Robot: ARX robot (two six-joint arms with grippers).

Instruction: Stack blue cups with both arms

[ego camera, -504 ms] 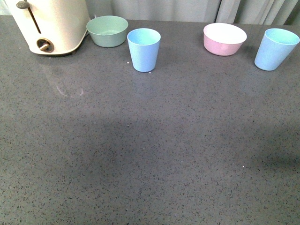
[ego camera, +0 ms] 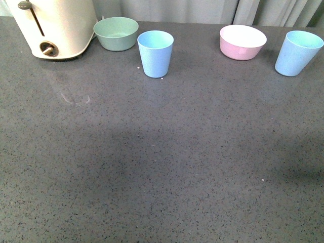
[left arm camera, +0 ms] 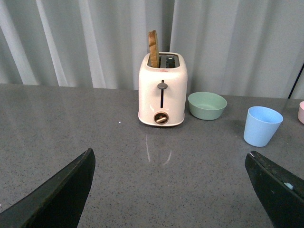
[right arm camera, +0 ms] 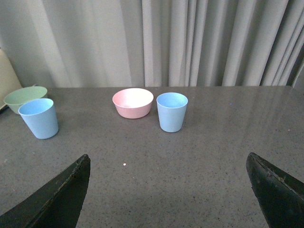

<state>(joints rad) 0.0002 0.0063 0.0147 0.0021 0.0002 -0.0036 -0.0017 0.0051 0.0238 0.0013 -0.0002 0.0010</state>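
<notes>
Blue cups (ego camera: pixel 155 54) (ego camera: pixel 297 54) upright, rims up

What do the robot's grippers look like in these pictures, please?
Only the fingers show, and only in the wrist views. The left gripper has two flat, matte black fingers that taper to blunt tips; one carries a small pale mark near its edge. The right gripper has the same plain black tapered fingers. No cables or labels are visible. The front view shows neither arm.
</notes>
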